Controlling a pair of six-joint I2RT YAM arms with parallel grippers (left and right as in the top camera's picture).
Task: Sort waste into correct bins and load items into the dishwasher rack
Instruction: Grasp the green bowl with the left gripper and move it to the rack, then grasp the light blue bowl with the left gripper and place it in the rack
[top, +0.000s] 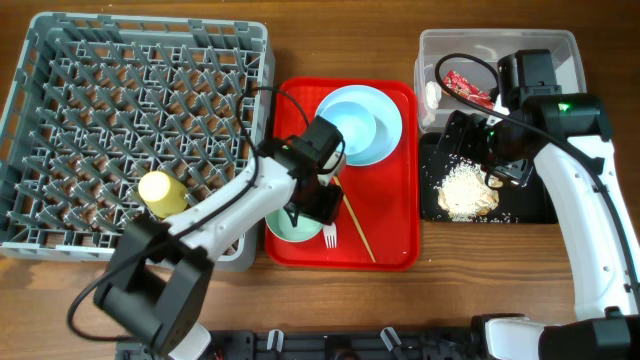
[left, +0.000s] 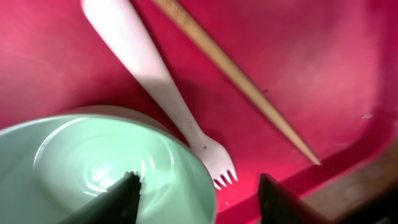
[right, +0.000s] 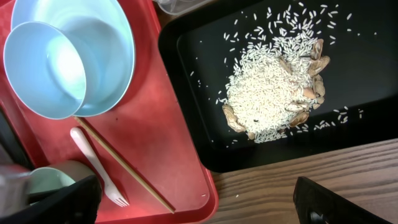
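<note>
- My left gripper is spread wide and empty, one finger inside the light green bowl and the other outside its rim.
- The white fork has its tines just beside that rim, between my fingers. Closing now could pinch it along with the bowl or flick it off the red tray.
- The chopstick lies just beyond, loose enough to roll if nudged.
- A rim pinch on a smooth bowl may slip or tilt on the lift.
- Farther off, the dishwasher rack holds the yellow cup near the edge I would cross.
- My right gripper hangs wide and empty above the black tray of rice crumbs.
</note>
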